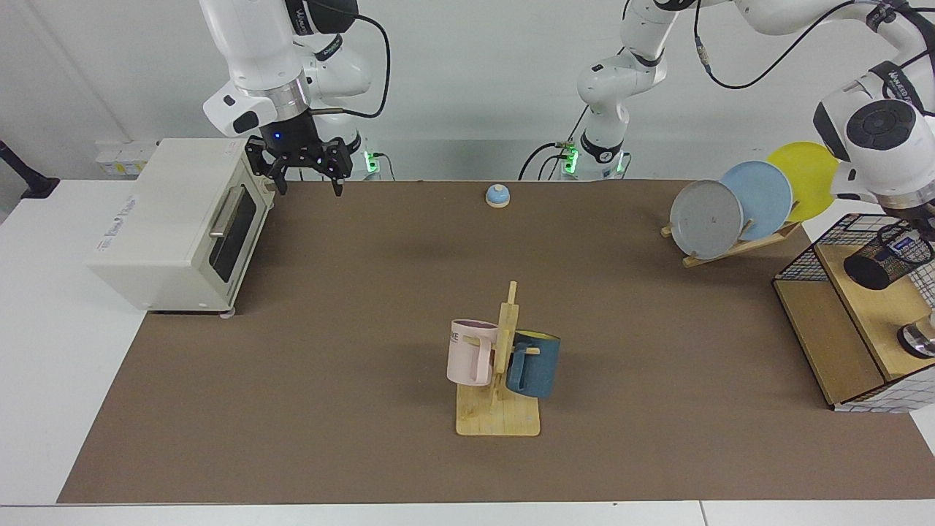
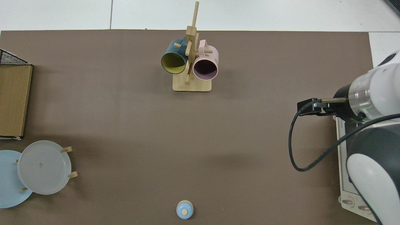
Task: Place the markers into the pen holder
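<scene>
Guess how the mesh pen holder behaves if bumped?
The pen holder is open wire mesh, so probably light; a bump may slide or tip it on the wooden shelf. Mesh walls might flex if squeezed. The left gripper is above it; the right gripper waits by the toaster oven.
</scene>
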Action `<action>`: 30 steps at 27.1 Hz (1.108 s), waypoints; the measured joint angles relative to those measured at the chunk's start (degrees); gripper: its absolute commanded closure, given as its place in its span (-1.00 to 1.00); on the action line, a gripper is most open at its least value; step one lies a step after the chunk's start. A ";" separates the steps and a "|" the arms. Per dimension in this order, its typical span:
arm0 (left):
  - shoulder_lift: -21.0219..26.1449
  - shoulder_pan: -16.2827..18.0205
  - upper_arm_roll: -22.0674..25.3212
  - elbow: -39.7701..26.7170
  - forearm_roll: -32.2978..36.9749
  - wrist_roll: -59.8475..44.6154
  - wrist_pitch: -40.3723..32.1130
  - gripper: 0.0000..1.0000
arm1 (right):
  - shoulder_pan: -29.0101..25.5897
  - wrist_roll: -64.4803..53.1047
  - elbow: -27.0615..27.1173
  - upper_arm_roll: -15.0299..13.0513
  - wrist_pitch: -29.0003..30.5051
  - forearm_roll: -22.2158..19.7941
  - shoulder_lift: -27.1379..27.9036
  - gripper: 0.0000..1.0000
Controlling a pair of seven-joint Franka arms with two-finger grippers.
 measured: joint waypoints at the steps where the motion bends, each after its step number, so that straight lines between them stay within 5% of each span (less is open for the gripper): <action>1: 0.00 0.19 0.00 -0.19 -0.01 0.00 0.23 1.00 | 0.00 0.00 0.00 0.00 0.00 0.00 0.00 -0.98; 19: 0.00 0.64 -0.15 -1.41 -1.86 0.00 0.86 1.00 | 0.00 0.00 0.00 0.00 0.00 0.00 0.00 -0.98; 22: 0.00 0.64 -0.15 -1.43 -1.98 0.00 0.87 0.58 | 0.00 0.00 0.00 0.00 0.00 0.00 0.00 -0.98; 24: 0.00 0.64 -0.15 -1.44 -2.01 0.04 0.87 -0.03 | 0.00 0.00 0.00 0.00 0.00 0.00 0.00 -0.98; 27: 0.00 0.64 -0.17 -1.46 -2.03 0.28 0.88 -0.58 | 0.00 0.00 0.00 0.00 0.00 0.00 0.00 -0.98; 30: 0.00 0.64 -0.19 -1.46 -2.04 0.46 0.89 -0.79 | 0.00 0.00 0.00 0.00 0.00 0.00 0.00 -0.98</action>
